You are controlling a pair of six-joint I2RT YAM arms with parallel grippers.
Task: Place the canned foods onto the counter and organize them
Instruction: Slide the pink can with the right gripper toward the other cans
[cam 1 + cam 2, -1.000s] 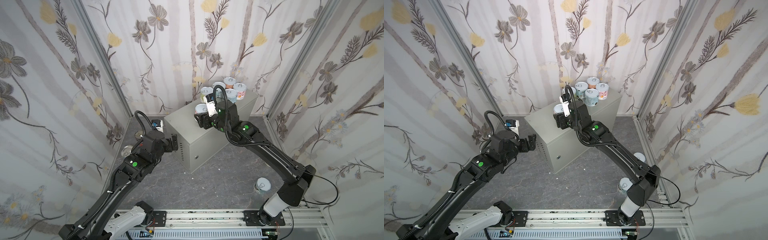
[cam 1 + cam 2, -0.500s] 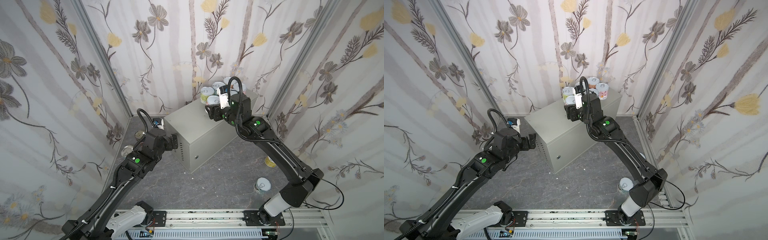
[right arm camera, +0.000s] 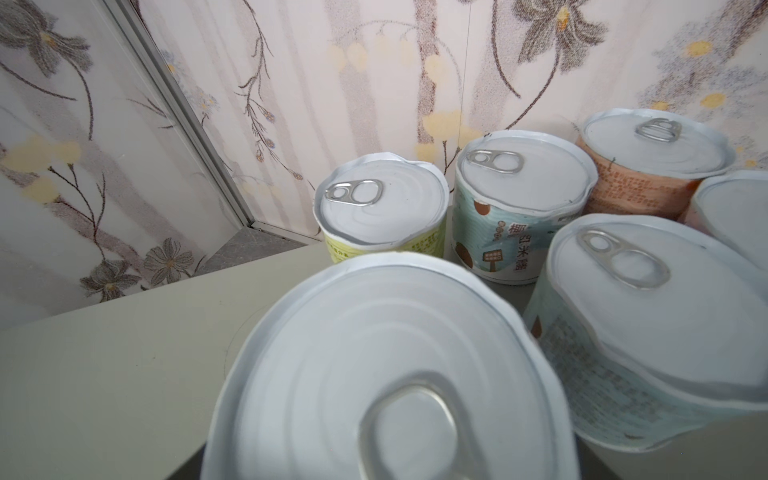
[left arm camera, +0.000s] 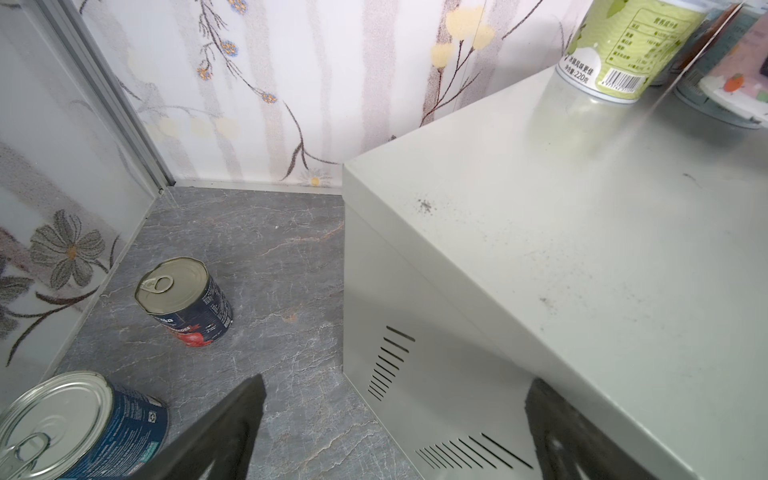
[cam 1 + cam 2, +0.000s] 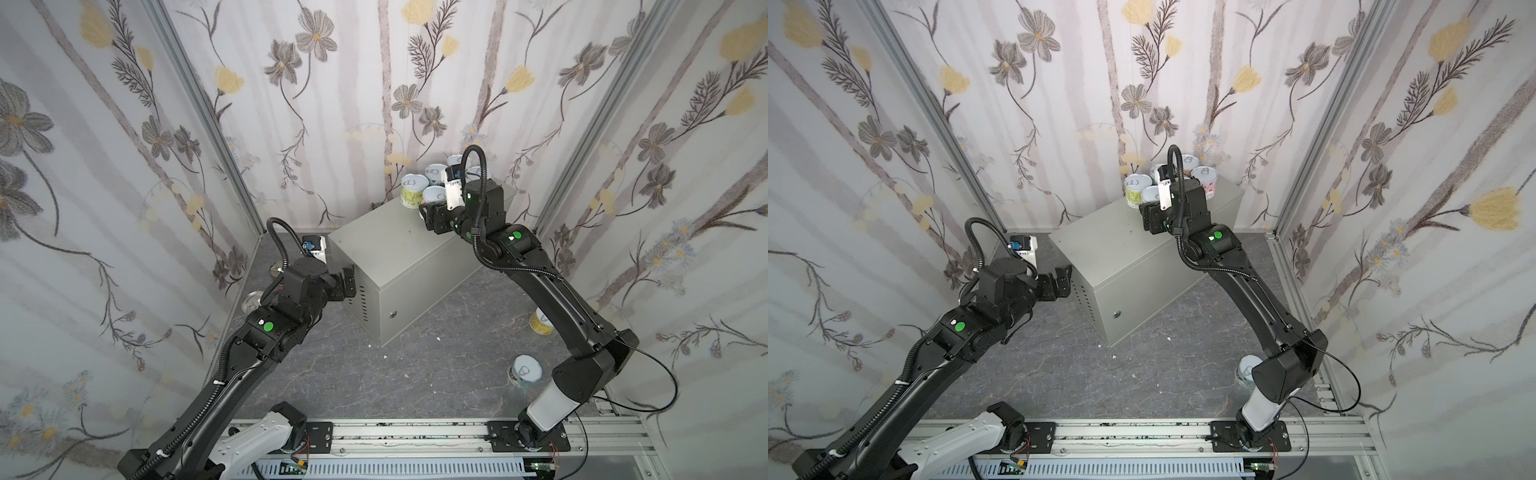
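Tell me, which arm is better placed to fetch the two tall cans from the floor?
Likely the left: the left tool is open and empty near the navy-red can and the blue can; the right tool is shut on a white-lidded can over the counter.

Grey counter with perhaps five cans

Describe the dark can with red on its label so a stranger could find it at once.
Start at the grey-beige cabinet, then look down to the marbled floor off its vented end, by the wall. Two tall metal-lidded cans stand there, apart; the navy can is the one with red at the foot of its label, unlike the blue can.
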